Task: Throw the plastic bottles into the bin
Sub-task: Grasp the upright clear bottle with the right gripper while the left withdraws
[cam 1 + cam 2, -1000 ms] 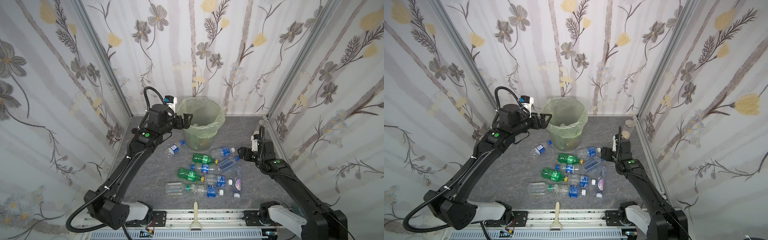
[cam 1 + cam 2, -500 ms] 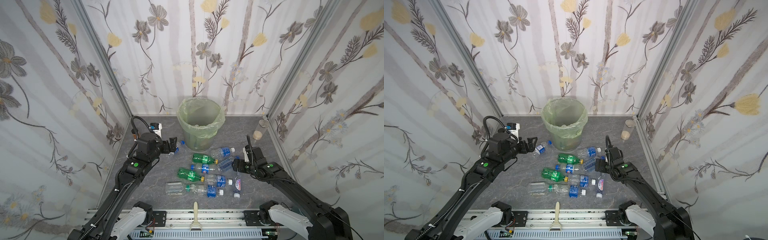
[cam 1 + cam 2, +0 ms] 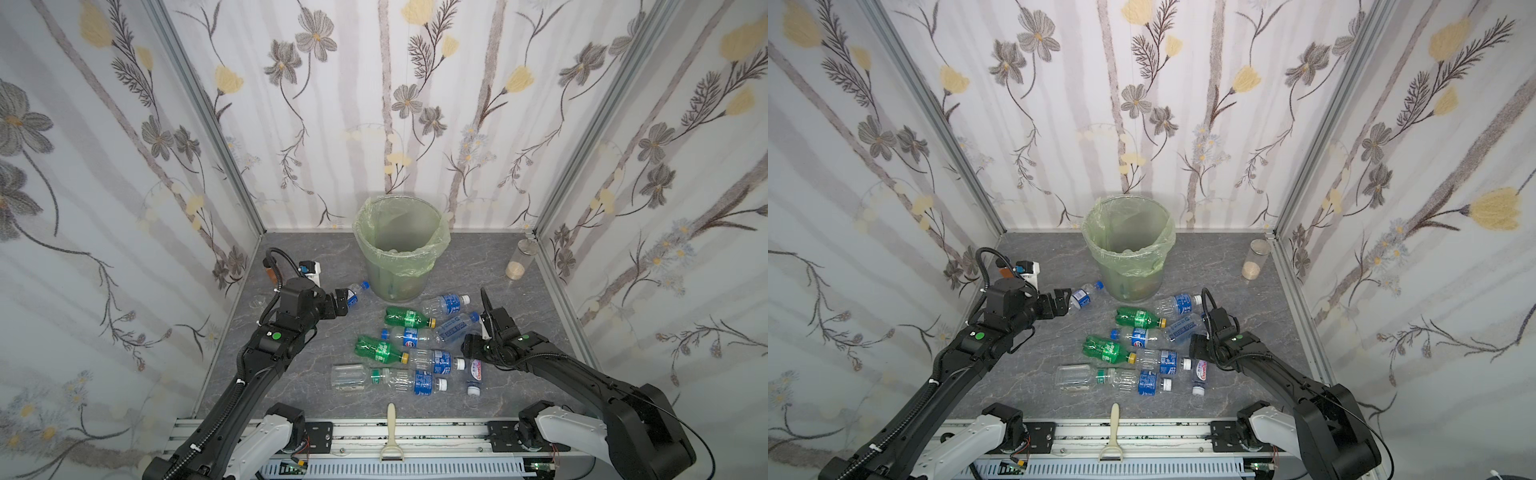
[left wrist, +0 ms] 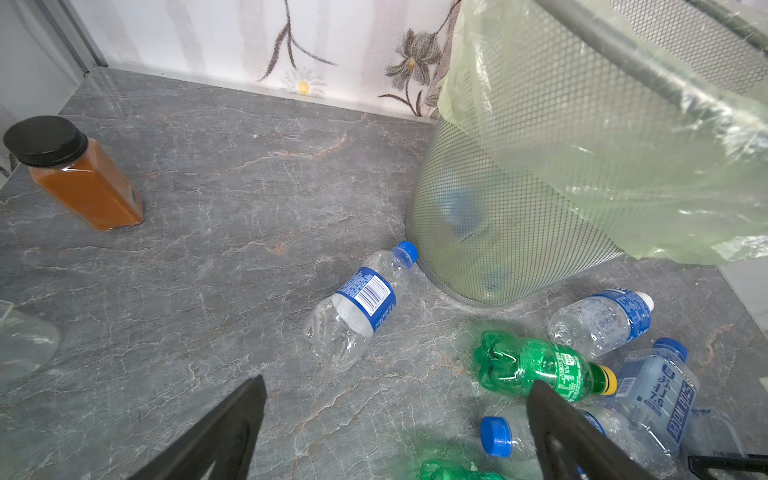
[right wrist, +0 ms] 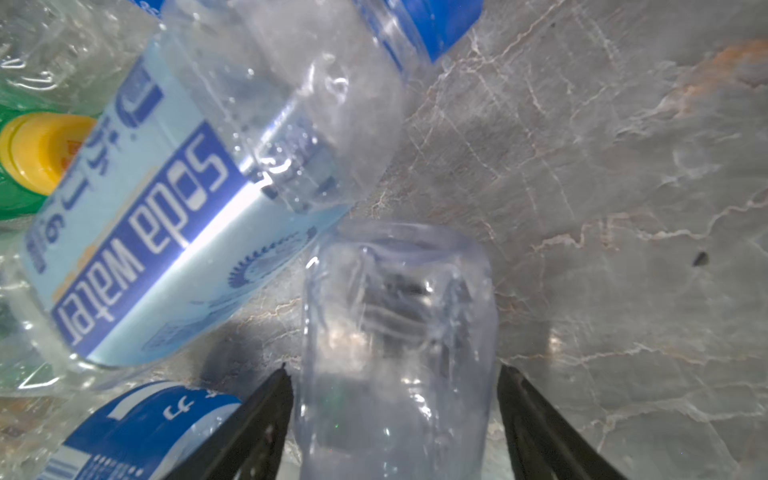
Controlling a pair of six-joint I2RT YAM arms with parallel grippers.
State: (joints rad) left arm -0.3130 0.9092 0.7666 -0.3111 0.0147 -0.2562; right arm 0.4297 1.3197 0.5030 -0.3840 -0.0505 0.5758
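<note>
Several plastic bottles lie in a cluster on the grey floor in front of the bin [image 3: 399,270] [image 3: 1129,266] [image 4: 519,208]: green ones [image 3: 407,318] and clear blue-labelled ones such as the soda water bottle [image 3: 453,326] [image 5: 137,224]. One blue-capped bottle [image 3: 357,291] [image 3: 1086,293] [image 4: 357,307] lies apart, touching the bin's foot. My left gripper [image 3: 340,301] [image 3: 1063,301] [image 4: 397,382] hangs open and empty just short of it. My right gripper [image 3: 471,353] [image 3: 1198,349] [image 5: 395,372] is low over a clear, red-labelled bottle [image 3: 477,374] [image 3: 1200,372] [image 5: 399,332]. Its fingers sit against both sides; the bottle lies on the floor.
An amber jar with a black lid [image 4: 83,178] stands near the left wall, with a clear glass [image 4: 20,345] beside it. A tall clear cylinder [image 3: 519,262] stands in the back right corner. A peeler [image 3: 390,428] lies on the front rail. Patterned walls enclose three sides.
My left arm dropped from the bin's rim to the floor beside the blue-capped bottle, still open. My right gripper moved forward and down, and its jaws narrowed round the clear bottle.
</note>
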